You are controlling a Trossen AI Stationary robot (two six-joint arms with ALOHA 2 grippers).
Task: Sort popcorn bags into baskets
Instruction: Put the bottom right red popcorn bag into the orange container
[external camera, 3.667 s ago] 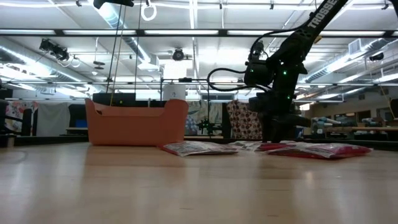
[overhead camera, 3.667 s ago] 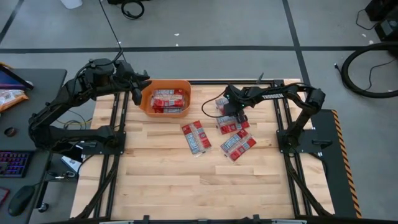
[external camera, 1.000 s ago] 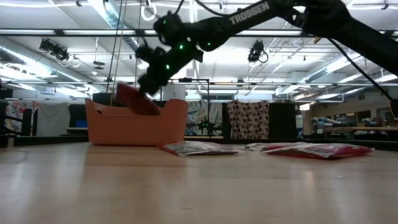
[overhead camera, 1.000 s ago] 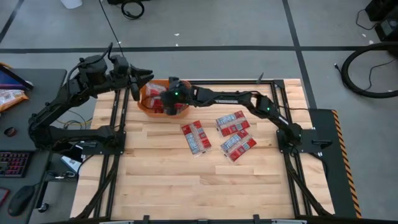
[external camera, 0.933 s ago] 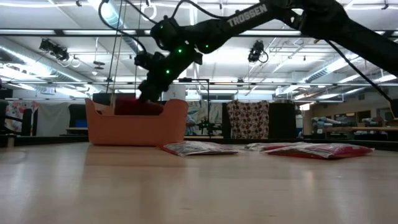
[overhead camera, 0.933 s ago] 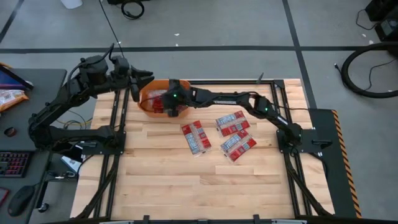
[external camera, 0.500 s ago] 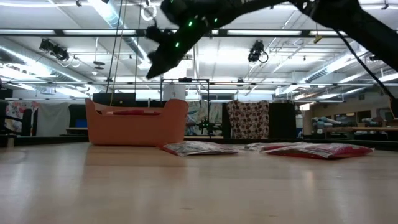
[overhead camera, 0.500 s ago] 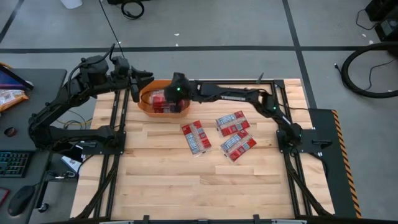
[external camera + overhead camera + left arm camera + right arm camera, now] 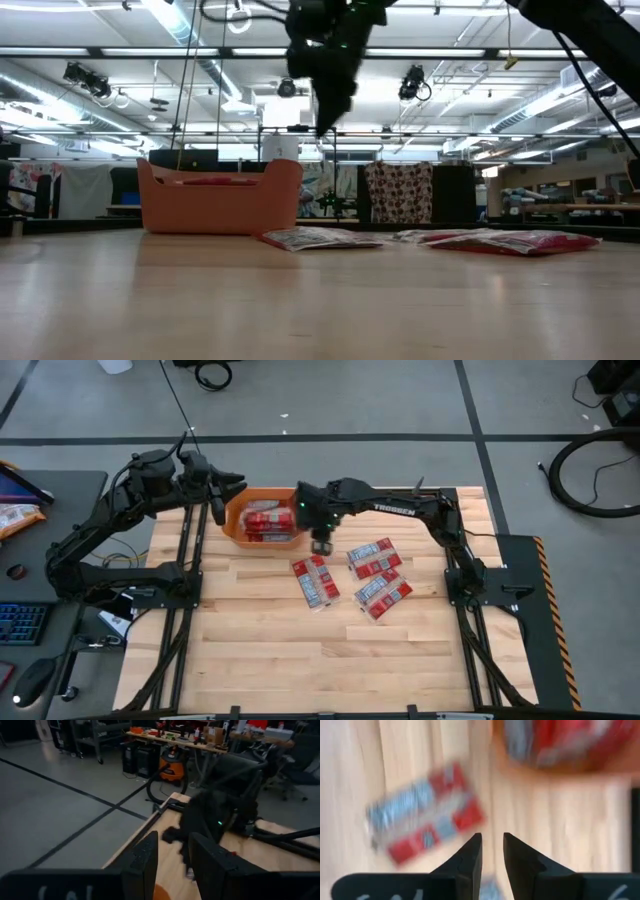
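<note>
The orange plastic rectangular basket (image 9: 264,518) sits at the far left part of the light wooden table (image 9: 300,650), its long axis running across the table, and holds several small flat red popcorn packets with white and grey bands (image 9: 268,522) stacked flat inside; their exact number cannot be counted. On the bare wood lie more packets in three spots: one pile (image 9: 315,580) with its long axis running toward the near edge, slightly tilted, a second (image 9: 373,557) lying nearly crosswise, and a third (image 9: 383,594) on a diagonal just beside the second. The right gripper (image 9: 321,544) hangs above the table just beside the basket's right end, between the basket and the loose packets, its jaws close together with only a narrow gap and nothing held. The left gripper (image 9: 226,487) hovers at the basket's far left corner, jaws parted a little and empty. Off the table's left side, a grey desk (image 9: 40,520) carries an orange snack bag (image 9: 18,515).
</note>
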